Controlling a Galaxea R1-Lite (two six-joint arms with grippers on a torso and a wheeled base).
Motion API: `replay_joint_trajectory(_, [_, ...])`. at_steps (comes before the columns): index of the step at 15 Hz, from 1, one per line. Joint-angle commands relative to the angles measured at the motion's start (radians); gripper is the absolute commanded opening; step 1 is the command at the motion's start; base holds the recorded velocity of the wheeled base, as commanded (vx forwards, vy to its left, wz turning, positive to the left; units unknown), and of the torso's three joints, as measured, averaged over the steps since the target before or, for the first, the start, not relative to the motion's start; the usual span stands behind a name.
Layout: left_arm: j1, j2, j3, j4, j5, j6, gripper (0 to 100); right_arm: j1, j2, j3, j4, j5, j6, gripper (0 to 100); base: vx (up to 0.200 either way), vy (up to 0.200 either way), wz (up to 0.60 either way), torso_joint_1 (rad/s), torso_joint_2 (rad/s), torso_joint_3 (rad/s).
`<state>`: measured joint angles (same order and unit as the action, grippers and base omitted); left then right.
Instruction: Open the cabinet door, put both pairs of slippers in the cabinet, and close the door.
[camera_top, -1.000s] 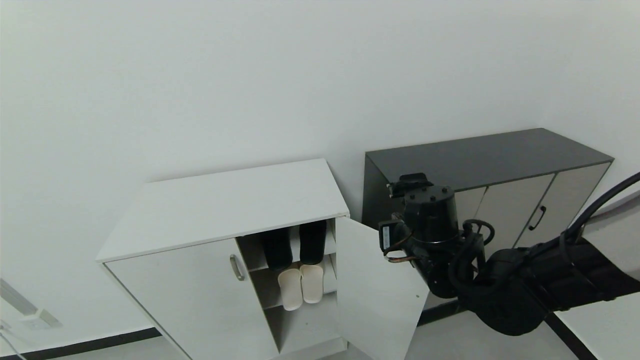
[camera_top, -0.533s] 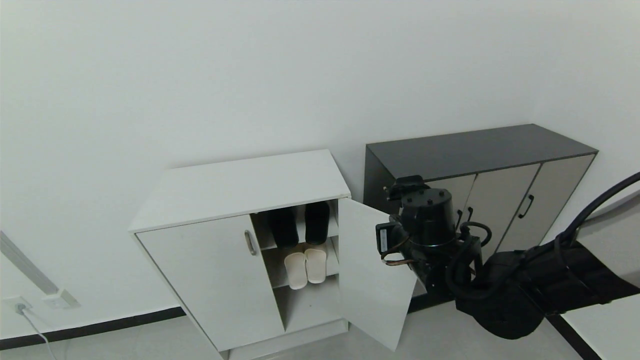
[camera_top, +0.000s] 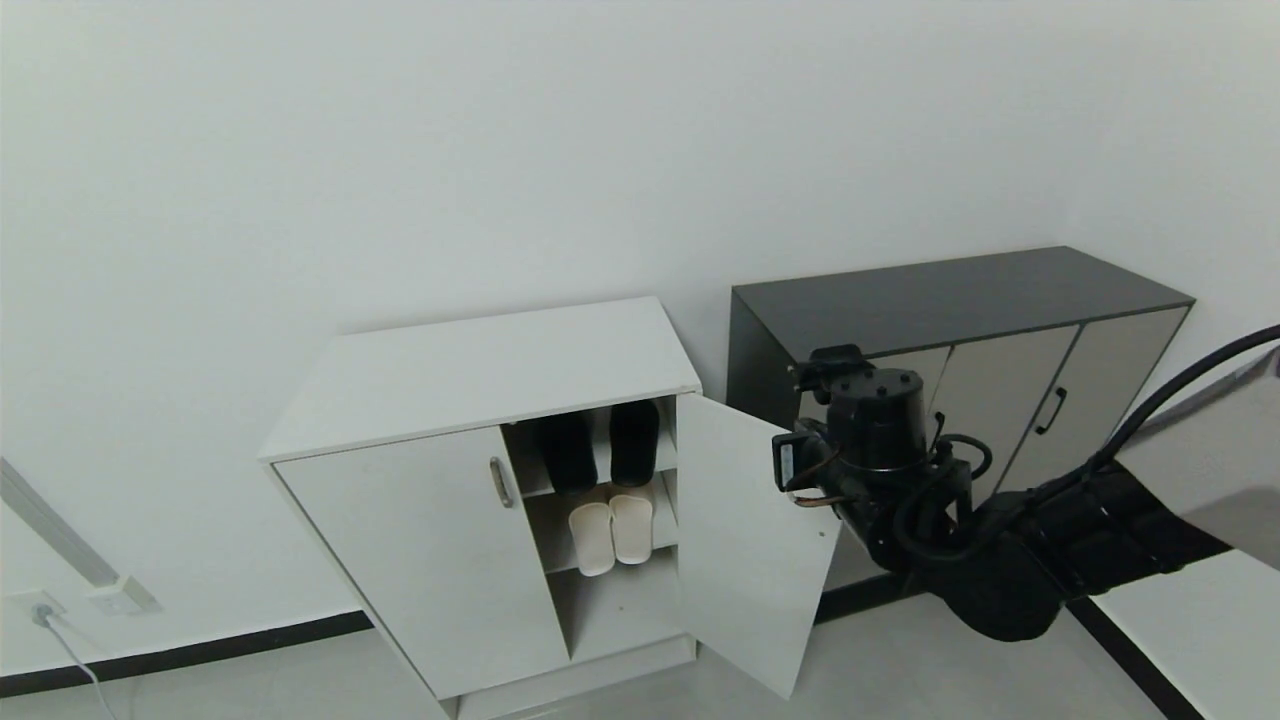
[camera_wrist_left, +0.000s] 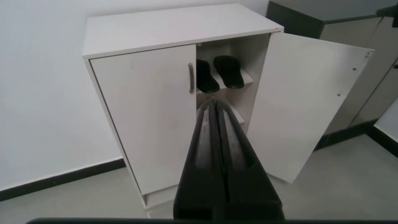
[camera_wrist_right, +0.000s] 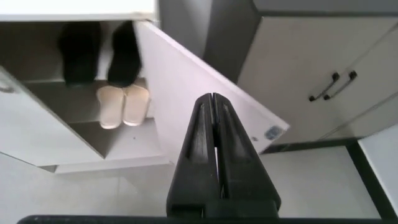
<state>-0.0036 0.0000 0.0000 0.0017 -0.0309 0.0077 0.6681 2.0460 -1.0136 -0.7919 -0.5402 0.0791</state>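
Note:
The white cabinet (camera_top: 480, 370) stands against the wall with its left door (camera_top: 420, 560) closed and its right door (camera_top: 745, 540) swung wide open. A black pair of slippers (camera_top: 600, 445) sits on the top shelf, a white pair of slippers (camera_top: 612, 530) on the shelf below. My right arm (camera_top: 880, 440) hangs just right of the open door's outer face. In the right wrist view my right gripper (camera_wrist_right: 213, 99) is shut and empty, in front of the door (camera_wrist_right: 174, 74). My left gripper (camera_wrist_left: 212, 106) is shut and empty, facing the cabinet front from farther back.
A dark grey cabinet (camera_top: 960, 300) with handled doors stands close to the right of the open door. A wall socket with a cable (camera_top: 40, 608) is low at the left. A white surface (camera_top: 1200, 620) lies at the lower right. Bare floor lies before the cabinet.
The head camera shifted a second ago, then settled. My right arm has drawn slightly to the right, away from the open door. Door and slippers stay as they were.

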Motion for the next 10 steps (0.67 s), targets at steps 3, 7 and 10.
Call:
replay_joint_trajectory(3, [0.001, 0.0, 0.0, 0.0, 0.002, 0.0, 0, -0.13, 0.049, -0.115, 0.051, 0.08, 0.008, 0, 0.0, 0.0, 0.0, 0.0, 0.0, 0.0])
replay_joint_trajectory(7, [-0.001, 0.002, 0.0, 0.0, 0.028, -0.009, 0, -0.191, 0.137, -0.175, 0.06, 0.138, 0.013, 0, 0.0, 0.0, 0.0, 0.0, 0.0, 0.0])
replay_joint_trajectory(10, [-0.001, 0.0, 0.0, 0.0, 0.028, -0.012, 0, -0.219, 0.188, -0.2, 0.088, 0.183, 0.039, 0, 0.0, 0.0, 0.0, 0.0, 0.0, 0.0])
